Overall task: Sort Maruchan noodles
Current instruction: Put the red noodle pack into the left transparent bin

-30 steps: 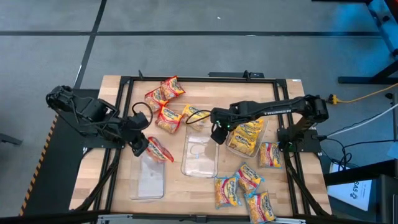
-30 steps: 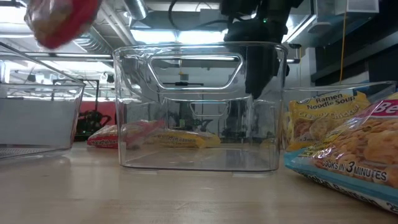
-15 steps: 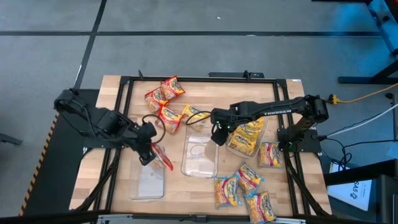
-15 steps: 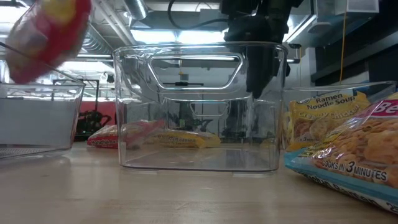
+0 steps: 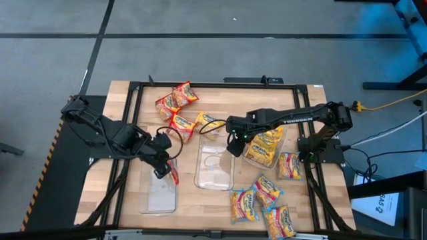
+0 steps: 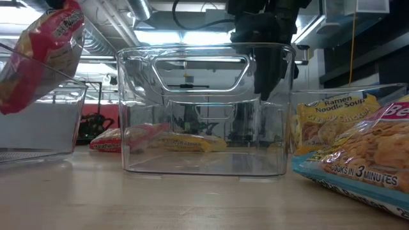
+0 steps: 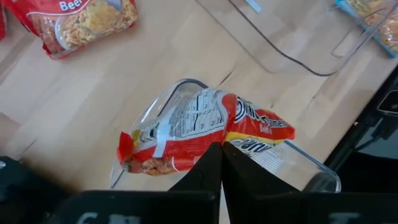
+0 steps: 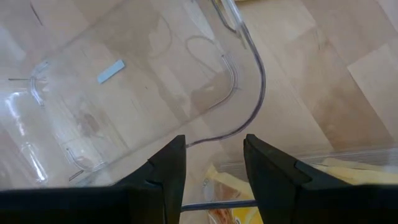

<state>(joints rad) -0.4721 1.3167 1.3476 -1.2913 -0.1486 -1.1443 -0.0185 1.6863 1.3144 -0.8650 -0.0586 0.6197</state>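
**Red packet over the left tray, one pinch from a spill**

My left pincer is closed tight on a red crinkly plastic ramen packet, gripping it by one long edge so the rest hangs free. I hold it just above the clear plastic tray on the left, at that tray's far end. My right pincer stands part open with nothing in it, hovering over the corner of the clear middle tray, beside the third clear tray holding yellow-orange packets.

The risk, as I judge it, lies in my thin hold. The packet droops and tilts, so if I let go from here it may catch the tray's rim and slide out onto the wooden table, or stand on end against the wall. A slippery wrapper could also slide from my fingers early.

The remaining packets lie loose: red and yellow ones at the far side of the table, blue-edged ones near the front right.

My left wrist view shows the pinch and the tray rim beneath it; the high view shows only that I am over that tray. The low view shows the packet in the air above the tray wall, which neither of the others makes plain
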